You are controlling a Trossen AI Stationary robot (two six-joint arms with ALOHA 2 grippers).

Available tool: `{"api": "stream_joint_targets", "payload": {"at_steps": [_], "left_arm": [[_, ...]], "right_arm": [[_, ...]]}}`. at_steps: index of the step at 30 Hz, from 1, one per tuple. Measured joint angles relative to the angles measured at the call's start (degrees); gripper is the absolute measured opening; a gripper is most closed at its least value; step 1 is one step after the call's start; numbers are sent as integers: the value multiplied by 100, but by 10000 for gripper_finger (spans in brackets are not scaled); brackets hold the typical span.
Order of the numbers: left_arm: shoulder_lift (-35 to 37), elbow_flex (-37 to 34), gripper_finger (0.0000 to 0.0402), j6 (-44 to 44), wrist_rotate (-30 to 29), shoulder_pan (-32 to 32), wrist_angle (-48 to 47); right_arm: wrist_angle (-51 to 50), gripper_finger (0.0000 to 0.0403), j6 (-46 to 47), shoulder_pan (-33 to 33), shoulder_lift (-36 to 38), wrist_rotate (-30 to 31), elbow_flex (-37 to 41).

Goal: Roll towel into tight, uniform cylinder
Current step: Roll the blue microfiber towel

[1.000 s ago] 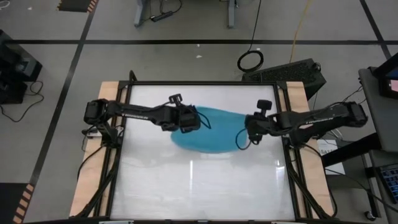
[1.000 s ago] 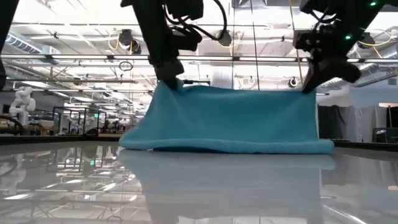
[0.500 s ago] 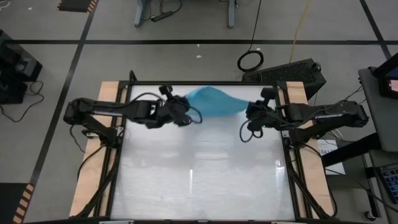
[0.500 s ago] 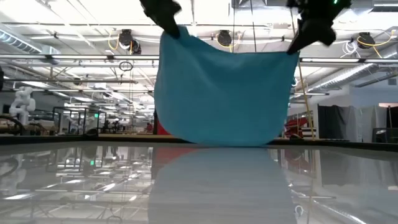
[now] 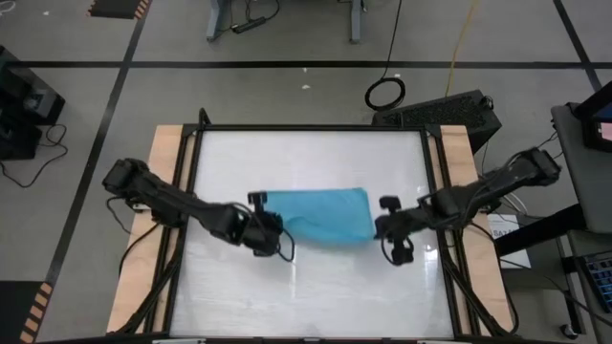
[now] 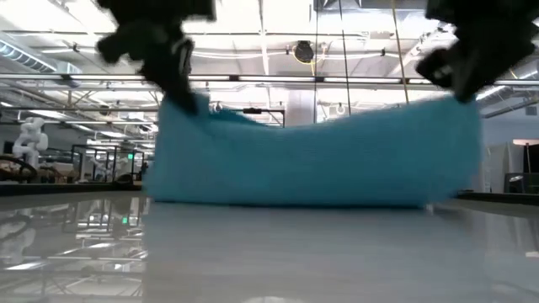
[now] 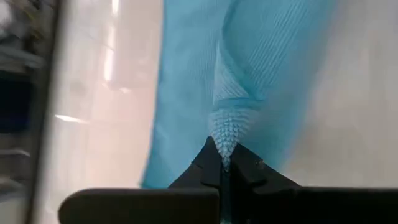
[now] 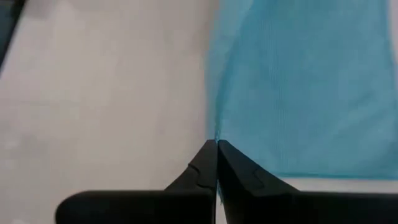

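Observation:
The turquoise towel (image 5: 320,214) is in the middle of the white table, stretched between my two grippers. Its lower part (image 6: 295,198) rests on the table and its held edge is raised. My left gripper (image 5: 272,235) is shut on the towel's left corner and my right gripper (image 5: 383,229) on its right corner. Both stand at the towel's near side. In the low view the left gripper (image 6: 180,91) and the right gripper (image 6: 464,84) hold the top edge up. My left gripper pinches the towel's left corner (image 7: 226,132) between its two shut fingers; the cloth is bunched there into a gathered tip. The corner is held above the table and the cloth falls away to the table. My right gripper pinches the towel's right corner at its edge (image 8: 217,133) between its two shut fingers. The corner is held above the table. The top edge (image 6: 337,118) sags a little between the two grippers.
The white table (image 5: 306,287) has bare room on the towel's near side and far side. Wooden side rails (image 5: 158,229) and a dark frame border it. Cables and a dark case (image 5: 449,110) lie on the floor beyond the far edge.
Both grippers, shut on the corners, first went up and toward the far edge, lifting the towel clear so it hung. They then swung toward the near edge and down. The towel's lower part now lies on the table again, nearer than before.

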State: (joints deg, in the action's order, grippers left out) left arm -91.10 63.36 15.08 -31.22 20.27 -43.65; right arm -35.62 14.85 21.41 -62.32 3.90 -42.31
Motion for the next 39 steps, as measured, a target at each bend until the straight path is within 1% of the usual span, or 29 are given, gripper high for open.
{"api": "stream_joint_targets", "payload": {"at_steps": [4,7,9,12,15,18,20,26,31,39], "left_arm": [[-343,-468,5,485,318,309,757],[-586,-565,5,777,442,598,1112],[-711,-565,5,917,433,770,1308],[-795,-564,5,1147,418,977,1468],[-817,-563,5,1313,178,1110,1455],[-816,-563,5,1320,-249,1137,1420],[-792,-563,5,1447,-479,1119,1337],[-772,-556,5,2624,-1068,949,432],[-768,-556,5,3240,-1415,861,265],[-768,-556,5,3844,-1659,547,261]], "right_arm": [[1025,0,585,330,-18,-290,708],[1627,0,930,558,-18,-400,1035],[1804,0,1049,680,-15,-400,1111],[2002,0,995,766,-26,-335,1115],[2216,0,680,707,-29,-23,1115],[2198,0,305,482,-29,426,1113],[2139,0,154,251,-29,619,1113],[1838,0,-120,-447,-29,957,1113],[1810,0,-460,-1008,-29,981,1113],[1941,0,-697,-1896,-29,971,1113]]}}
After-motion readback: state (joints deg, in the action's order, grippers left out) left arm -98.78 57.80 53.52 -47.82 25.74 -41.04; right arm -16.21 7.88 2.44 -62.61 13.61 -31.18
